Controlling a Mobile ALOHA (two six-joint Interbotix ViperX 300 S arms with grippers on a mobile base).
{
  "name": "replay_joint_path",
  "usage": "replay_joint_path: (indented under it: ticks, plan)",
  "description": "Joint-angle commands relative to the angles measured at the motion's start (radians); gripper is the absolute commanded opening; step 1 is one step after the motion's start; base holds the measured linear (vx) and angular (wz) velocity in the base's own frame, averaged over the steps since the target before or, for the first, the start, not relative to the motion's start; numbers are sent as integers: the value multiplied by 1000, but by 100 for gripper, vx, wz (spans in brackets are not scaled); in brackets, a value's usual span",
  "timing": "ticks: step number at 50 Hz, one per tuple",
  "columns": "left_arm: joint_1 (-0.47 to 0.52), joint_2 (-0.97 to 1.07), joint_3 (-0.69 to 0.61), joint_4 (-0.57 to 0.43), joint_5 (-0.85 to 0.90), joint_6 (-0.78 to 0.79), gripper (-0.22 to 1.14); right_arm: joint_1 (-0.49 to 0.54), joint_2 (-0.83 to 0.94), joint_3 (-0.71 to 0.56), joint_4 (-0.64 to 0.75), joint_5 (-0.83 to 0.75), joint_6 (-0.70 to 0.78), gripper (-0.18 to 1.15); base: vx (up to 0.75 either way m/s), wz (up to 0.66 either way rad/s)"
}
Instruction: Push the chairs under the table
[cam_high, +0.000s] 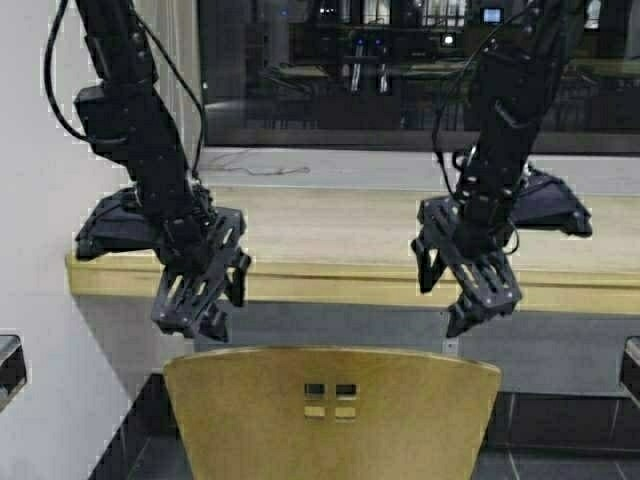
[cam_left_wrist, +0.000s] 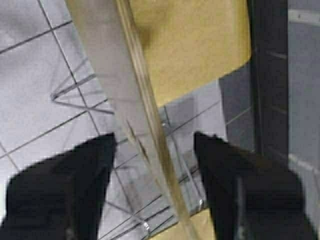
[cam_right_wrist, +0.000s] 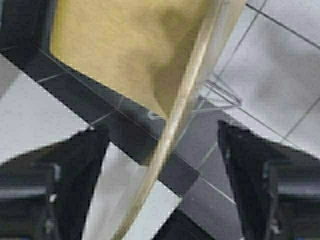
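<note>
One chair (cam_high: 335, 410) with a yellow-tan plywood back and small square cutouts stands right in front of me, before the pale wood table (cam_high: 340, 275). My left gripper (cam_high: 205, 320) hangs open just above the left end of the chair back's top edge. My right gripper (cam_high: 470, 310) hangs open just above the right end. In the left wrist view the thin top edge of the chair back (cam_left_wrist: 145, 115) runs between the spread fingers (cam_left_wrist: 85, 185). The right wrist view shows that edge (cam_right_wrist: 175, 130) between its fingers (cam_right_wrist: 75, 175) too, with the seat (cam_right_wrist: 125, 45) below.
A dark window with reflections fills the wall behind the table. A white wall (cam_high: 40, 330) closes off the left side. Grey tiled floor (cam_left_wrist: 40, 90) and chrome chair legs (cam_left_wrist: 75, 90) lie beneath. Dark objects sit at both frame edges (cam_high: 10, 365).
</note>
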Motion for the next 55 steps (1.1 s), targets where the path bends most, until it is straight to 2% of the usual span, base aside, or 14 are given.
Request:
replay_joint_path:
  ticks: [1, 14, 33, 55]
  plan:
    - [-8, 2, -15, -29, 2, 2, 86, 3, 11, -34, 2, 6, 0, 97, 0, 0]
    - [-8, 52, -58, -46, 5, -2, 86, 3, 66, -74, 2, 17, 12, 97, 0, 0]
    - [44, 149, -133, -49, 2, -2, 86, 0, 186, -158, 2, 17, 32, 97, 0, 0]
    - [104, 310, -299, -6, 9, -2, 86, -11, 350, -307, 2, 29, 41, 97, 0, 0]
